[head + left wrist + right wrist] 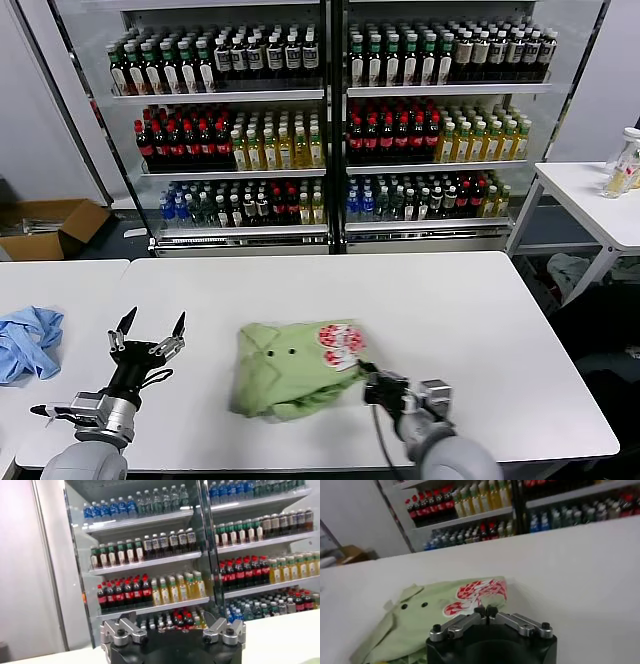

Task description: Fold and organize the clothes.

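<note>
The light olive-green shirt (285, 370) lies bunched on the white table (480, 330), with its dark buttons and red-and-white logo (341, 343) facing up. My right gripper (372, 386) is at the shirt's near right edge, just below the logo. In the right wrist view its fingertips (485, 612) are pressed together on the edge of the shirt (415, 617). My left gripper (148, 335) is open and empty, held above the table to the left of the shirt. In the left wrist view the left gripper (172, 630) faces the drinks shelves.
A crumpled blue cloth (25, 340) lies on the adjoining table at the far left. Glass-door coolers full of bottles (330, 120) stand behind the table. A side table (590, 195) with a bottle stands at the right. A cardboard box (45, 228) sits on the floor.
</note>
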